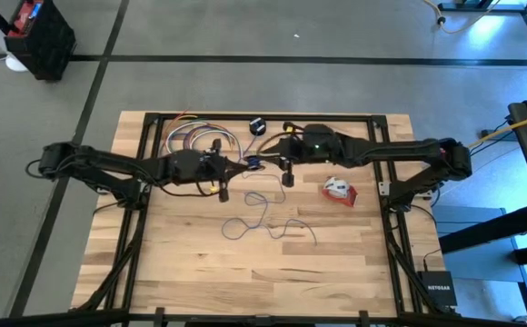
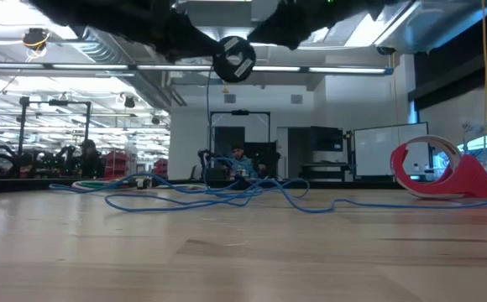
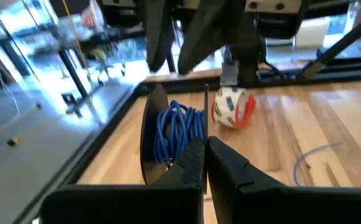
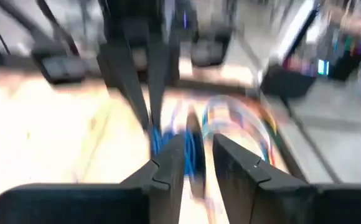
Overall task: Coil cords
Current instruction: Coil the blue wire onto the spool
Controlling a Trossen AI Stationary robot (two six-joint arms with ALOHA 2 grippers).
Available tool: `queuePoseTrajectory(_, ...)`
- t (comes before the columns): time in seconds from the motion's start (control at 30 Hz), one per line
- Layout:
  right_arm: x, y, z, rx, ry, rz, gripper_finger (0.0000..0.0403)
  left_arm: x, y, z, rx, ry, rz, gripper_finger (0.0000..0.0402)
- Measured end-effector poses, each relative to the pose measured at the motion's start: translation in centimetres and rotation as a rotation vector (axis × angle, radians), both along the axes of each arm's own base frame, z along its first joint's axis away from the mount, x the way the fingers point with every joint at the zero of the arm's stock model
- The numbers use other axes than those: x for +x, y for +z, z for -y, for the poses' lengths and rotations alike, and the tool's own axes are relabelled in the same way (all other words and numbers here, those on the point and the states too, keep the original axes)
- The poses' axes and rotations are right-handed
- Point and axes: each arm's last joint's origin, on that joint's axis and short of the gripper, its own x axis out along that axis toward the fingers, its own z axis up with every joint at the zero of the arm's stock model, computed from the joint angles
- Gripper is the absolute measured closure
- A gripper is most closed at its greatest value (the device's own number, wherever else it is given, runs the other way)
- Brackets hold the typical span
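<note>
The bluish-purple cord is partly wound into a small coil (image 3: 177,134), lifted over the table's far middle (image 1: 253,163) between both grippers. A black round puck (image 2: 233,59) hangs there in the air, with a dark disc (image 3: 150,134) beside the coil. The rest of the cord (image 1: 263,218) lies loose on the table (image 2: 227,191). My left gripper (image 3: 205,163) comes from the left and my right gripper (image 4: 194,163) from the right; both are at the coil, the left shut and the right opening. The red-and-white bundle (image 1: 340,191) rests on the table to the right (image 2: 441,168). My left gripper holds the coil's near side (image 3: 171,158), level from the table's left. Its own shut fingers (image 3: 190,163) hide the place of contact. The coil is lifted clear, and a strand hangs down to the table. My right gripper has the blue coil (image 4: 190,152) between its two fingers (image 4: 168,165), level from the table's right. The picture is blurred, so the part held cannot be told. The coil is clear of the table.
A loop of many-coloured wires (image 1: 195,141) lies at the far left of the table. A small black-and-white round thing (image 1: 256,124) sits at the far edge. Bare wood (image 1: 245,272) spreads toward the near edge. Black frame bars (image 1: 145,182) run along both sides.
</note>
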Motion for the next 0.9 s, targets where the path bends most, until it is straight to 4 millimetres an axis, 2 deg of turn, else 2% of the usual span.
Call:
queuePoseTrajectory(0.13, 0.1, -0.1, 0.1, -0.014, -0.005, -0.101, 0.0312, 1.0, 0.3, 0.7, -0.010, -0.026, -0.090, 0.0401)
queuePoseTrajectory(0.37, 0.5, -0.5, -0.1, 0.015, 0.063, -0.092, 0.0311, 2.0, 0.4, 1.3, 0.006, -0.052, -0.107, 0.0401)
queuePoseTrajectory(0.63, 0.5, -0.4, -0.4, 0.026, 0.091, -0.082, 0.0311, 2.0, 0.2, 0.9, 0.000, -0.025, -0.151, 0.0402)
queuePoseTrajectory(0.9, 1.3, -1.9, -0.2, 0.011, 0.043, -0.132, 0.0311, 2.0, 0.4, 1.2, 0.007, -0.037, -0.138, 0.0401)
